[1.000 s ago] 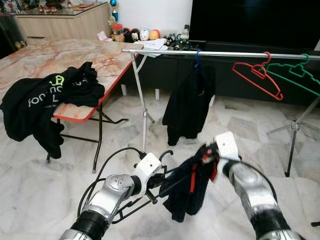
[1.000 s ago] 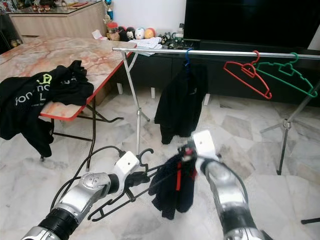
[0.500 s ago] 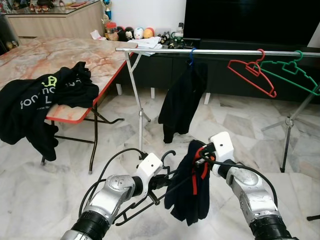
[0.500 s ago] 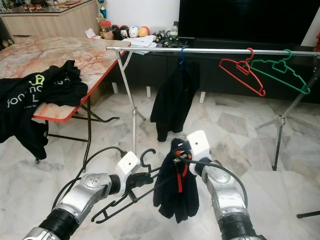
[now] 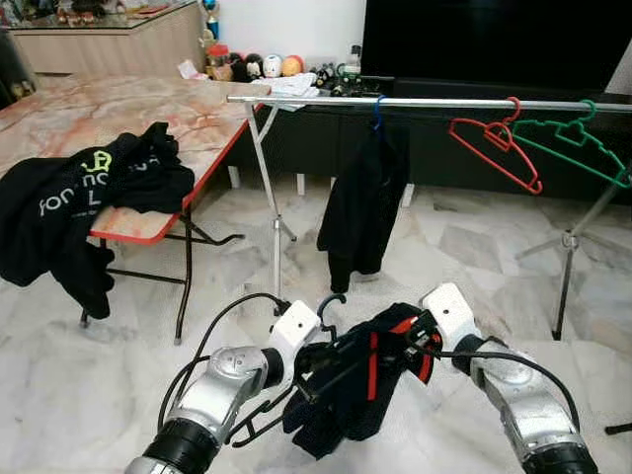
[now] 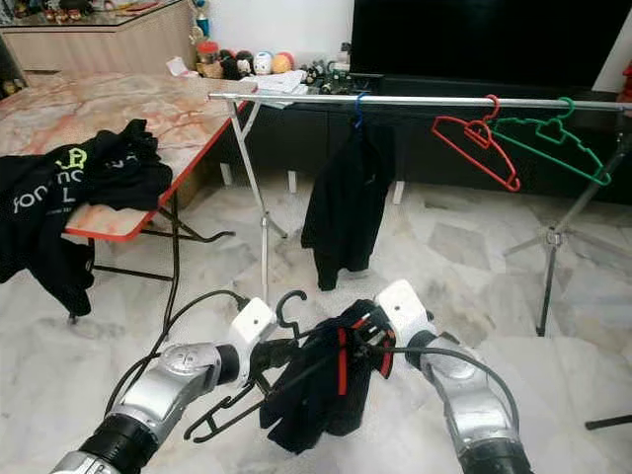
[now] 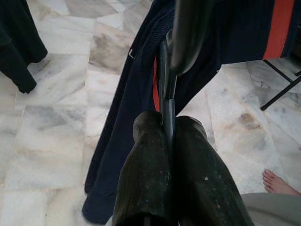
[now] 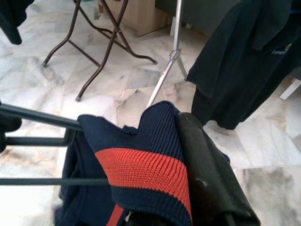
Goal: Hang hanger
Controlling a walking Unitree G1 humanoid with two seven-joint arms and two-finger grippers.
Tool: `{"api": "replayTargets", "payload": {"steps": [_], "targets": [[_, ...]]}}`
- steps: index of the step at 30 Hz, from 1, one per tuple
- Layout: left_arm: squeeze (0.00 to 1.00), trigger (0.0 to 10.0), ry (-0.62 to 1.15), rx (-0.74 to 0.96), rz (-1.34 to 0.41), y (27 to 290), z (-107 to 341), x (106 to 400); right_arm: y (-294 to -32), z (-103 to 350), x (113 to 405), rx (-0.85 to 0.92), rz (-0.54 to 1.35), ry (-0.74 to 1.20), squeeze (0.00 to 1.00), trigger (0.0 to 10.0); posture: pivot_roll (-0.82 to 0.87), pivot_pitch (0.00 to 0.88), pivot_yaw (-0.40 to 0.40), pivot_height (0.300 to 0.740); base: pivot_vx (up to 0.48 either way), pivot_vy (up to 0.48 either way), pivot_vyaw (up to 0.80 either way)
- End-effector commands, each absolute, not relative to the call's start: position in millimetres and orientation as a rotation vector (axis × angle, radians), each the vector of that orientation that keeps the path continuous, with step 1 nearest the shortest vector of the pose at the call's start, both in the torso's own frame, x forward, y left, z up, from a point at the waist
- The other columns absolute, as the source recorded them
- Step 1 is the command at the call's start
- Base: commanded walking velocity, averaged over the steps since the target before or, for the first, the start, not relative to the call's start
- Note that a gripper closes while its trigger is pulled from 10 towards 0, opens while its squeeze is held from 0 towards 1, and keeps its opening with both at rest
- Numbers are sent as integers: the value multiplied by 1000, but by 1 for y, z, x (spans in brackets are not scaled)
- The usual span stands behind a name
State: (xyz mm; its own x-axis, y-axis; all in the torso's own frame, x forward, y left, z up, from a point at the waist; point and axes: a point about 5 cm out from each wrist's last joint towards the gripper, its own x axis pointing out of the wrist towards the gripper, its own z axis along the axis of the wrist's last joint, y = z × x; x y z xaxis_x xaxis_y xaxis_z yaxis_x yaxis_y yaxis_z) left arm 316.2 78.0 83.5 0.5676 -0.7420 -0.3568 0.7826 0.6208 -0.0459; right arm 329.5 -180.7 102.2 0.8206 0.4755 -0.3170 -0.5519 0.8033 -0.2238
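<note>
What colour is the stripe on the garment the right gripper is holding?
Red-orange stripe on a navy knit garment, clearest in the right wrist view.

Left gripper (image 5: 308,357): low and in front, fingers closed on the black hanger (image 5: 296,390)
Right gripper (image 5: 420,336): pinching the navy shirt (image 5: 351,390) at its red-striped collar
Navy shirt: stretched between both grippers, partly over the hanger
Rail (image 5: 425,102): carries a black shirt (image 5: 363,207) on a blue hanger (image 5: 376,109), a red hanger (image 5: 497,148) and a green hanger (image 5: 576,146)
Table (image 5: 118,118): left of the rail, black clothes (image 5: 84,202) hanging over its edge
</note>
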Motion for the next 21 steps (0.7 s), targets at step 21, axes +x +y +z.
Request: {"api": "replayTargets", "payload": {"steps": [21], "targets": [[0, 10000, 356, 82, -931, 77, 85, 313, -168, 135, 334, -522, 668, 153, 0, 10000, 13, 68, 39, 740, 0, 0, 0]]}}
